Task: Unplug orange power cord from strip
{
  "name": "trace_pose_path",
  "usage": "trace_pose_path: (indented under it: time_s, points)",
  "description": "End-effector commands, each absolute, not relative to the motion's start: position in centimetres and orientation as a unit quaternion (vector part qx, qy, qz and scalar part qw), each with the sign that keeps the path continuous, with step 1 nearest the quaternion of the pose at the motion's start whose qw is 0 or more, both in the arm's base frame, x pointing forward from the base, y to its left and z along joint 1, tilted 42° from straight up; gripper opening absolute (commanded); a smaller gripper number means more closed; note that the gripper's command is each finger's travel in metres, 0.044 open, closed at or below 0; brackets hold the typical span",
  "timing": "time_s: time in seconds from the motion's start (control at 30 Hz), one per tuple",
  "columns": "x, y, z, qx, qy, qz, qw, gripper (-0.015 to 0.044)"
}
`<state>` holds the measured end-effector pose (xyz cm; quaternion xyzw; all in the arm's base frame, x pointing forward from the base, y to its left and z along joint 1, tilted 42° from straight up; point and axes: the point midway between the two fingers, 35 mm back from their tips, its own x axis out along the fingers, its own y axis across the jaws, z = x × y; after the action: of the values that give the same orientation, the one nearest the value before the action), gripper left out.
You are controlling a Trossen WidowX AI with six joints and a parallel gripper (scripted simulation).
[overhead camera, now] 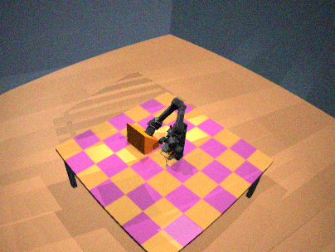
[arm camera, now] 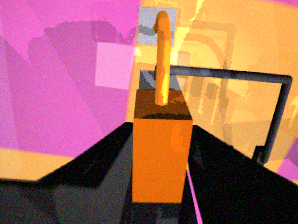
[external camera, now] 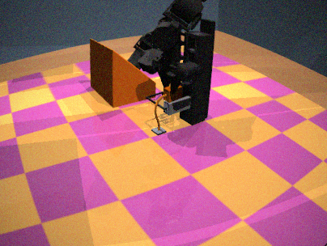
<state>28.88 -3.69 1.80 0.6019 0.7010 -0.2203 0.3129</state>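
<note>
My gripper (arm camera: 160, 132) (external camera: 171, 86) (overhead camera: 167, 146) is shut on the orange plug (arm camera: 162, 155) (external camera: 168, 94), which fills the gap between the dark fingers in the wrist view. The orange cord (arm camera: 161, 60) (external camera: 156, 113) runs out of the plug and curves down to a small grey plate (external camera: 159, 131) (arm camera: 148, 29) on the table. A tall dark block, my own mounting column, stands right beside the plug. A grey box (external camera: 178, 105) with a thin dark frame (arm camera: 235, 75) sits just under the plug. Whether the plug is still seated is hidden.
An orange slanted panel (external camera: 117, 81) (overhead camera: 140, 138) stands on the table close to the left of the arm. The checkered table (overhead camera: 195, 195) (external camera: 133, 170) drops off at its edges, seen in the top view.
</note>
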Motion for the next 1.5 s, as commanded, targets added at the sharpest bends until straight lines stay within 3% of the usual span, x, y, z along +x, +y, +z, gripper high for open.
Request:
trace_pose_path:
  time_s: [0.0,0.17,0.73,0.93,1.47]
  points:
    - [29.5,-7.0,0.1,0.599,0.683,-0.242,0.341,0.0]
    - [29.6,-7.7,-0.3,0.599,0.683,-0.243,0.341,0.0]
    - [29.7,-7.8,-0.6,0.599,0.683,-0.242,0.34,0.044]
    - [30.4,-12.0,-3.1,0.599,0.682,-0.243,0.341,0.044]
    - [30.4,-12.0,-3.1,0.599,0.682,-0.243,0.341,0.044]
